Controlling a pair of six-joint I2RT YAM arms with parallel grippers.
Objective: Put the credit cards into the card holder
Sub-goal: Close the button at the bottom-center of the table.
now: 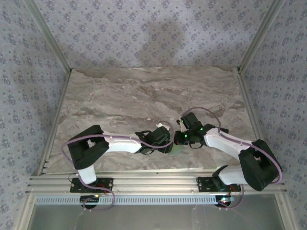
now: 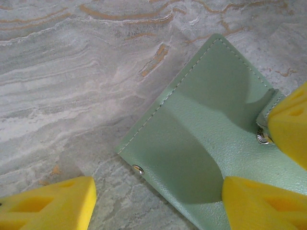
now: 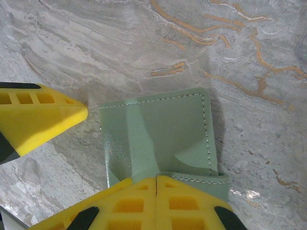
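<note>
The card holder [image 2: 201, 129] lies open between the left pincer's [image 2: 158, 194] spread jaws.

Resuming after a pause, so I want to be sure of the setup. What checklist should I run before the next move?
1. Hold: right gripper shut on the flap of the card holder: ok.
2. Free arm: left gripper open: ok.
3. A credit card in the left gripper: not ok, nothing gripped between its fingers.
4. Holder's main panel resting on the table: ok.
5. Pocket gaping enough to take a card: cannot tell.
</note>
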